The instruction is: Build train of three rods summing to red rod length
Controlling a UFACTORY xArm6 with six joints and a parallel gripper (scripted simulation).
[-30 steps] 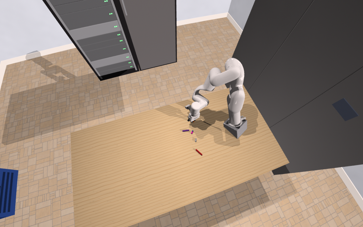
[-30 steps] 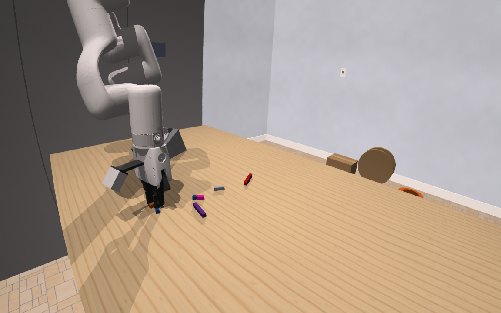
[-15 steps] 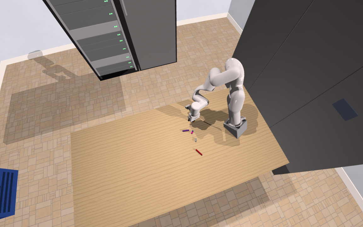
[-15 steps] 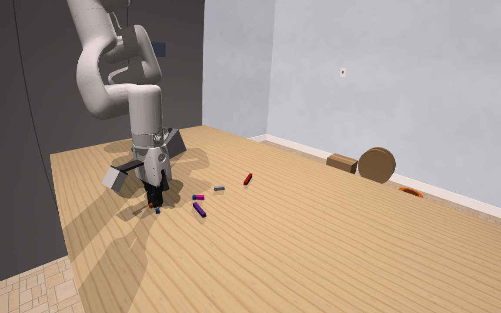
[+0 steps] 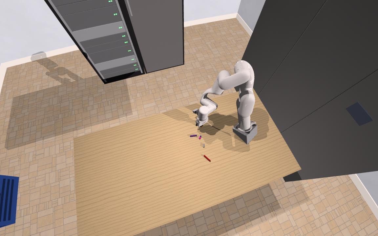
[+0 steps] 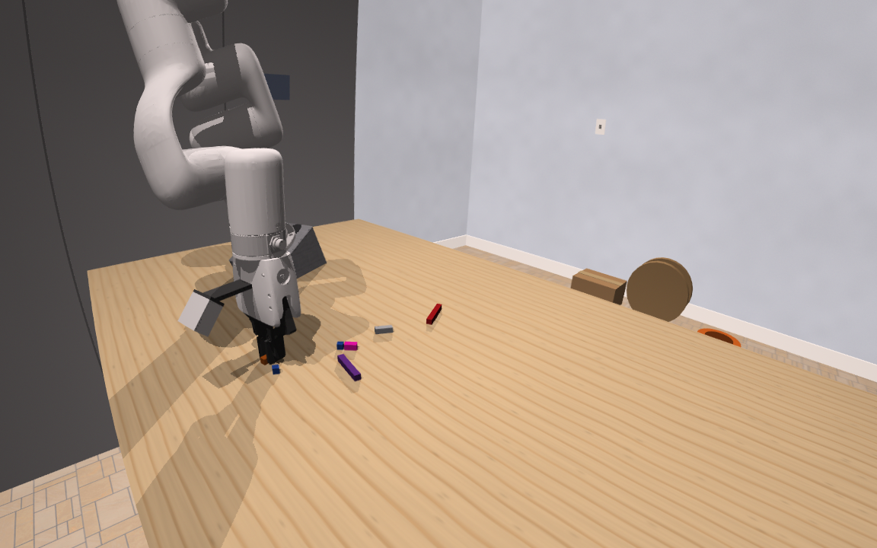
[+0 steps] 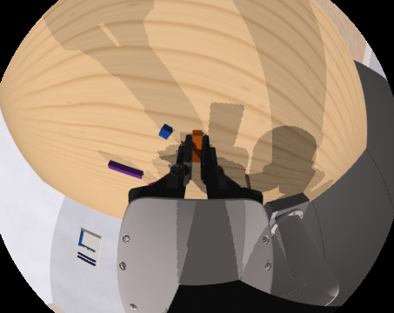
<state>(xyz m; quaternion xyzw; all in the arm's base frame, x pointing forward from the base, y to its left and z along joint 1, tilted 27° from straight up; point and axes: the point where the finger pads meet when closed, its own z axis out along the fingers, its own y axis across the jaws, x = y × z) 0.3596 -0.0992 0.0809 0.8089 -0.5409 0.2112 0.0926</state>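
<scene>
Its black fingers clenched on the long sides of an orange rod (image 6: 263,358) (image 7: 197,149), the pincer (image 5: 199,125) (image 6: 271,358) (image 7: 197,144) works low over the table. Just beside it lies a loose blue rod (image 6: 275,369) (image 7: 165,131), apart from the fingers.

Farther out, on the red rod's side, sit a second blue rod (image 5: 200,135) (image 6: 340,345) and a magenta rod (image 6: 351,345) (image 5: 199,137), end to end — likely the train's start, with orange to complete it. The blue end faces the pincer; the orange rod's long axis probably needs a turn to match the pair's line.

A purple rod (image 5: 193,135) (image 6: 349,367) (image 7: 125,169) lies near the pair, a possible snag — then a grey rod (image 5: 203,146) (image 6: 384,329) and, farthest, the red rod (image 5: 207,158) (image 6: 433,313).
</scene>
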